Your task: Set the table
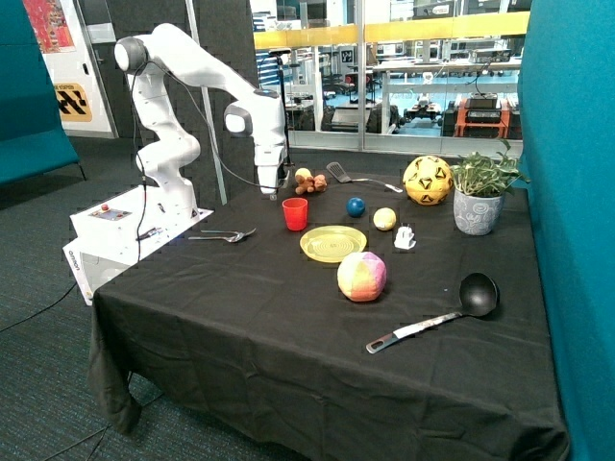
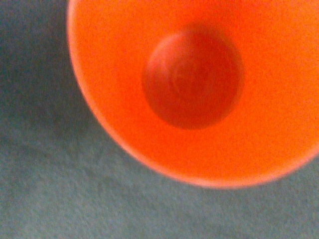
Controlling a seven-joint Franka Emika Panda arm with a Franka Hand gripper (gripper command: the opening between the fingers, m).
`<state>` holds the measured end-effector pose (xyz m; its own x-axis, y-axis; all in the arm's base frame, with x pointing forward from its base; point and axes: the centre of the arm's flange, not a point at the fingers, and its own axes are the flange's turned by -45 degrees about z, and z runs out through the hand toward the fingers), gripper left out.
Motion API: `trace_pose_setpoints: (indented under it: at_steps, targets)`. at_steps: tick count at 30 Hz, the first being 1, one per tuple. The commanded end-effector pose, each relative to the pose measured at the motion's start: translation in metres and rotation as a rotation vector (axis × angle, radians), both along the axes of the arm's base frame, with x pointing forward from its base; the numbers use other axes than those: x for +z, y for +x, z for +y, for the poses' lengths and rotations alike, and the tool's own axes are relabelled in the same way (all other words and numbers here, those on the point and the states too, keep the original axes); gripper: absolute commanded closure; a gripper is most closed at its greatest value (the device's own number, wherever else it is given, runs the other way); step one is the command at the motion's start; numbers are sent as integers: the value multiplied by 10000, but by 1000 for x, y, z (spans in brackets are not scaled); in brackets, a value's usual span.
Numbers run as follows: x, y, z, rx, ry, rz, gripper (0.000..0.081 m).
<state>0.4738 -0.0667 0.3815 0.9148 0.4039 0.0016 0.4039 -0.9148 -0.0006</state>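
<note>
A red cup (image 1: 295, 213) stands upright on the black tablecloth, just behind a yellow plate (image 1: 332, 242). My gripper (image 1: 272, 188) hangs just above the table, close beside the cup on the side away from the blue ball. The wrist view looks straight down into the empty cup (image 2: 194, 79), which fills most of that picture; the gripper itself does not show there. A fork and spoon (image 1: 226, 235) lie together near the table edge by the robot's base.
A pink and yellow ball (image 1: 361, 276) sits in front of the plate. A black ladle (image 1: 452, 309) lies near the front. Behind are a spatula (image 1: 351, 178), small teddy bear (image 1: 309, 181), blue ball (image 1: 356, 206), yellow ball (image 1: 384, 219), football (image 1: 428, 180) and potted plant (image 1: 479, 197).
</note>
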Motion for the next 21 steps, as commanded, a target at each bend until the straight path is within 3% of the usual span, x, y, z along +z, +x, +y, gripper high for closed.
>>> trace_pose_setpoints:
  at_steps: [1,21]
  targets:
    - [6,17,17,93,-12,12,499]
    - [10,66,24,-705,-12,13,474]
